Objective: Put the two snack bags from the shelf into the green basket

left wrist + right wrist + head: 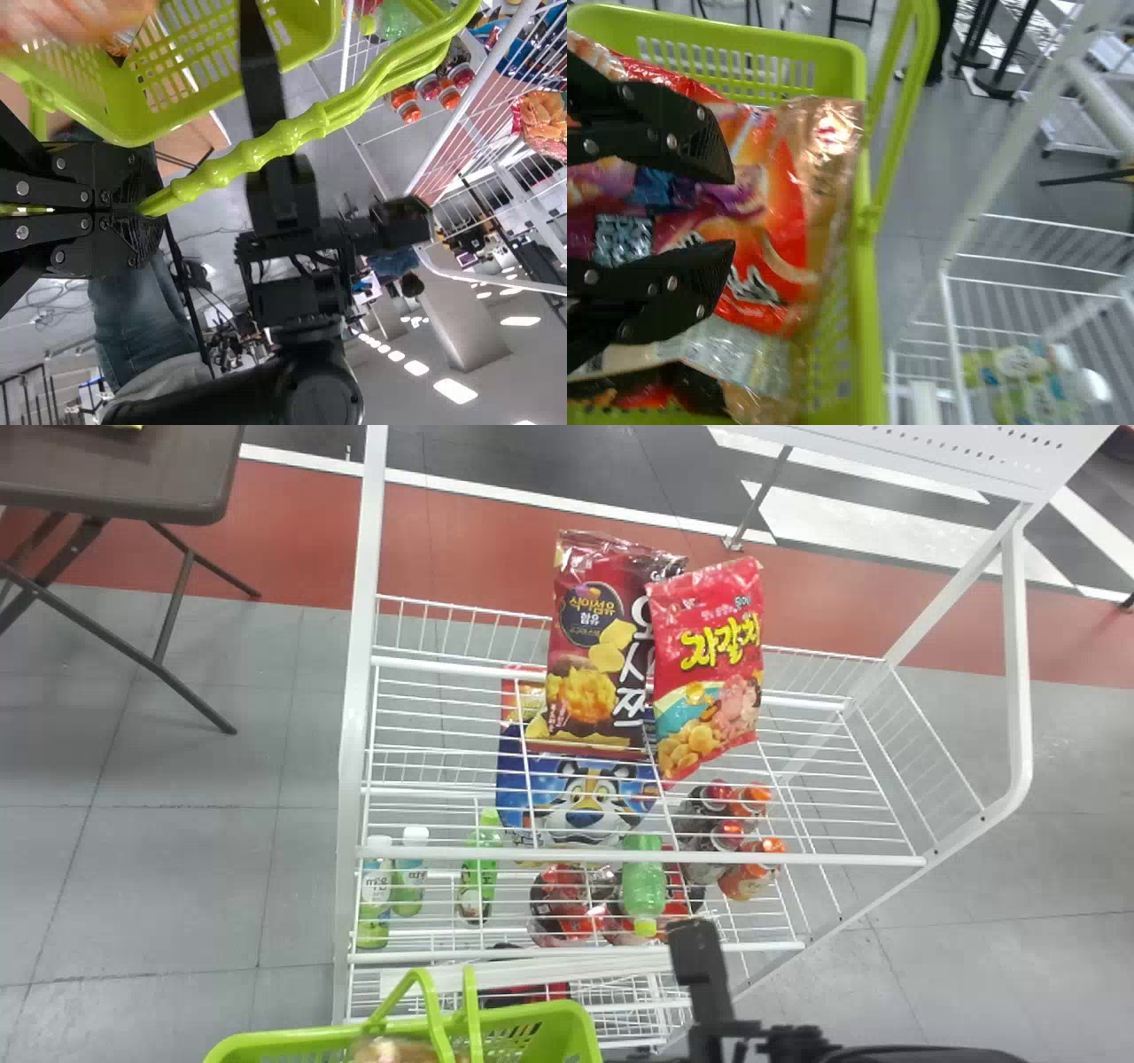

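In the head view, two snack bags, a dark red one [594, 664] and a bright red one [709, 664], stand on the white shelf's [620, 856] upper level. The green basket [580, 1027] is at the bottom edge, the right gripper's wrist part [704, 983] beside it. My left gripper [133, 208] is shut on the basket's green handle [292, 133]. In the right wrist view my right gripper [731, 212] is open over the basket [868, 266], its two fingers apart above an orange snack bag [766, 221]. A beige pack [735, 354] lies beside that bag.
Lower shelf levels hold a blue tiger pack [580, 802], green bottles [644, 881] and orange-capped bottles [749, 877]. A white frame post [354, 717] rises at the shelf's left side. A brown table [124, 478] stands at the far left.
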Tool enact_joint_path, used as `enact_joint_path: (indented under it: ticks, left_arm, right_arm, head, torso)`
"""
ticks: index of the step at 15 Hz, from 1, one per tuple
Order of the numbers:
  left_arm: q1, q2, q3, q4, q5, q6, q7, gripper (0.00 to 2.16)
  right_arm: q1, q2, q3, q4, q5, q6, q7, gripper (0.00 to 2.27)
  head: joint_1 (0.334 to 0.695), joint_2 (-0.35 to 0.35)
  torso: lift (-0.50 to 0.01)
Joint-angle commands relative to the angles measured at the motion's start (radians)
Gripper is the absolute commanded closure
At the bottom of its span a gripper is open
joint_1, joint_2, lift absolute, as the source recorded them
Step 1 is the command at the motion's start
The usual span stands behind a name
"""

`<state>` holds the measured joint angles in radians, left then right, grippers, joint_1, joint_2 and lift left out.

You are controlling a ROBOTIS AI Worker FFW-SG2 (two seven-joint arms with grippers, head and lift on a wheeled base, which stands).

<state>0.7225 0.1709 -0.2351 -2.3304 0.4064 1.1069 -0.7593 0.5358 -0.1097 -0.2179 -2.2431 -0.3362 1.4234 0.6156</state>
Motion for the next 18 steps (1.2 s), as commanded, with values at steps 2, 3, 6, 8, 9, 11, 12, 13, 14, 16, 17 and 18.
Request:
enact_joint_path:
  ticks: [2, 3, 6, 8, 9, 11, 12, 13, 14, 16, 17, 18]
  left_arm:
    - [0.0, -0.001, -0.003, 0.0, -0.001, 0.0, 0.0, 1.8]
    - [0.0, -0.001, -0.003, 0.002, 0.0, 0.0, 0.0, 1.8]
    - [0.003, -0.001, -0.003, 0.006, -0.001, -0.018, 0.008, 1.81]
    - [0.003, -0.002, -0.006, 0.008, -0.001, -0.018, 0.009, 1.81]
    - [0.003, -0.002, -0.009, 0.009, -0.001, -0.021, 0.009, 1.81]
    - [0.002, -0.002, -0.013, 0.016, -0.001, -0.04, 0.009, 1.81]
    - [0.002, -0.002, -0.015, 0.017, -0.001, -0.046, 0.008, 1.81]
    - [0.002, -0.002, -0.015, 0.019, -0.001, -0.046, 0.006, 1.81]
    - [0.002, -0.002, -0.013, 0.022, -0.001, -0.049, 0.008, 1.81]
    - [0.002, -0.004, -0.015, 0.028, -0.001, -0.052, 0.008, 1.81]
    - [0.002, -0.004, -0.017, 0.026, -0.001, -0.052, 0.008, 1.81]
    - [0.002, -0.002, -0.018, 0.026, -0.001, -0.052, 0.006, 1.81]
  right_arm:
    - [0.044, 0.007, -0.072, -0.133, -0.007, -0.16, 0.003, 0.05]
    - [0.05, 0.012, -0.093, -0.155, -0.018, -0.231, 0.004, 0.05]
    - [0.081, 0.05, -0.139, -0.178, -0.04, -0.587, 0.012, 0.06]
    - [0.11, 0.097, -0.136, -0.184, -0.041, -0.749, 0.007, 0.08]
    - [0.122, 0.111, -0.12, -0.182, -0.026, -0.823, -0.008, 0.08]
    - [0.148, 0.111, -0.06, -0.164, 0.068, -0.998, -0.05, 0.08]
    - [0.155, 0.111, -0.041, -0.139, 0.088, -1.071, -0.065, 0.08]
    - [0.159, 0.111, -0.018, -0.104, 0.121, -1.166, -0.088, 0.08]
    - [0.161, 0.111, 0.008, -0.056, 0.151, -1.283, -0.131, 0.08]
    - [0.162, 0.111, 0.052, 0.014, 0.171, -1.403, -0.261, 0.08]
    - [0.167, 0.111, 0.065, 0.031, 0.169, -1.433, -0.295, 0.08]
    - [0.17, 0.111, 0.069, 0.042, 0.169, -1.458, -0.317, 0.09]
  head:
    - [0.695, -0.35]
    - [0.695, -0.35]
    - [0.695, -0.35]
    - [0.695, -0.35]
    - [0.695, -0.35]
    - [0.695, -0.35]
    - [0.695, -0.35]
    - [0.695, -0.35]
    - [0.695, -0.35]
    - [0.695, -0.35]
    - [0.695, -0.35]
    - [0.695, -0.35]
  torso:
    - [-0.011]
    - [-0.011]
    - [-0.011]
    - [-0.011]
    - [-0.011]
    - [-0.011]
    - [-0.011]
    - [-0.011]
    - [-0.011]
    - [-0.011]
    - [-0.011]
    - [-0.011]
